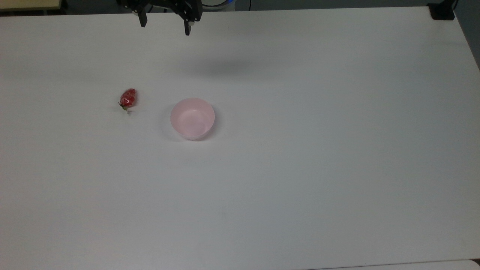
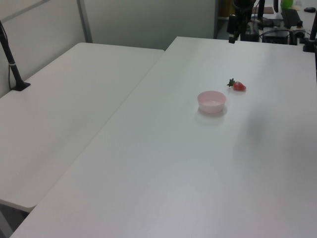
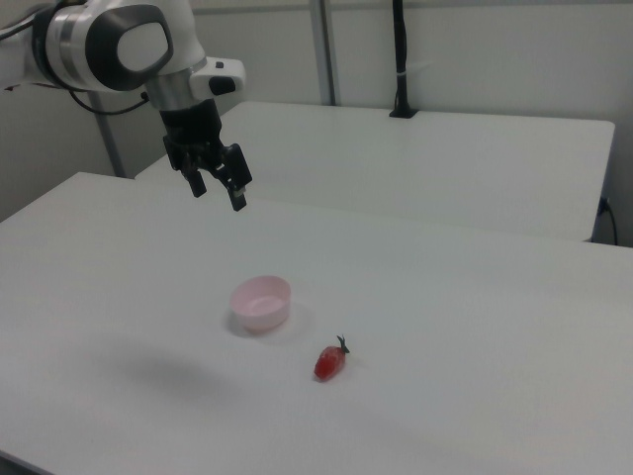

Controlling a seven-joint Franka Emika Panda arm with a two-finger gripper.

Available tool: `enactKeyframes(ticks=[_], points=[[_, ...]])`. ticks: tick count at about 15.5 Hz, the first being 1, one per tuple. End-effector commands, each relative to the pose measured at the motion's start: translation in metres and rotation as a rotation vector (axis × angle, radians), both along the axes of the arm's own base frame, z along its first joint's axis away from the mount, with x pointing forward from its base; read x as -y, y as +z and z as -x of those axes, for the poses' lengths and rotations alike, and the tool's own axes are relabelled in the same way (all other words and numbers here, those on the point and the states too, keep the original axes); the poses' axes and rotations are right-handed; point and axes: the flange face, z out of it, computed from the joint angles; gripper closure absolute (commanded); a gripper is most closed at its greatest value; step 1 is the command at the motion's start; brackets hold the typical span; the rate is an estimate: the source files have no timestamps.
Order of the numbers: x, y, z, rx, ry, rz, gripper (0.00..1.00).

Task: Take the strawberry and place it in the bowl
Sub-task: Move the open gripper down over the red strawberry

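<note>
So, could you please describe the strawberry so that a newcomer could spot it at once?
On the big white table, find the pale pink bowl. The strawberry lies apart from it, on the top view's left. It is the small glossy red fruit with a green leafy cap.

- The arm [image 3: 109, 45] reaches in from the right view's far left, held high.
- Its gripper [image 3: 218, 188] points down, fingers [image 1: 187, 28] spread wide apart, holding nothing.

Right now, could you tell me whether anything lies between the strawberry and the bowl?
Nothing does. In the top view, only bare white table separates the strawberry from the bowl.
</note>
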Motion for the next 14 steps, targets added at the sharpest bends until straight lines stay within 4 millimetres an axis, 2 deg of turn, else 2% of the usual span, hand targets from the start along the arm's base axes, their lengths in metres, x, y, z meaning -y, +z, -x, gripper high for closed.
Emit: enactKeyframes(ticks=[1, 3, 5, 6, 8, 10, 12, 14], points=[[0.002, 0.000, 0.003, 0.008, 0.013, -0.004, 0.00], [0.015, 0.000, 0.005, 0.003, 0.036, -0.001, 0.00], [0.032, -0.004, 0.007, -0.012, 0.140, 0.012, 0.00], [0.052, -0.009, 0.008, -0.025, 0.174, 0.015, 0.00], [0.091, -0.031, 0.009, -0.068, 0.213, 0.031, 0.02], [0.124, -0.052, 0.004, -0.096, 0.179, 0.070, 0.04], [0.148, -0.084, -0.003, -0.115, 0.137, 0.087, 0.00], [0.160, -0.126, -0.014, -0.105, 0.071, 0.094, 0.00]])
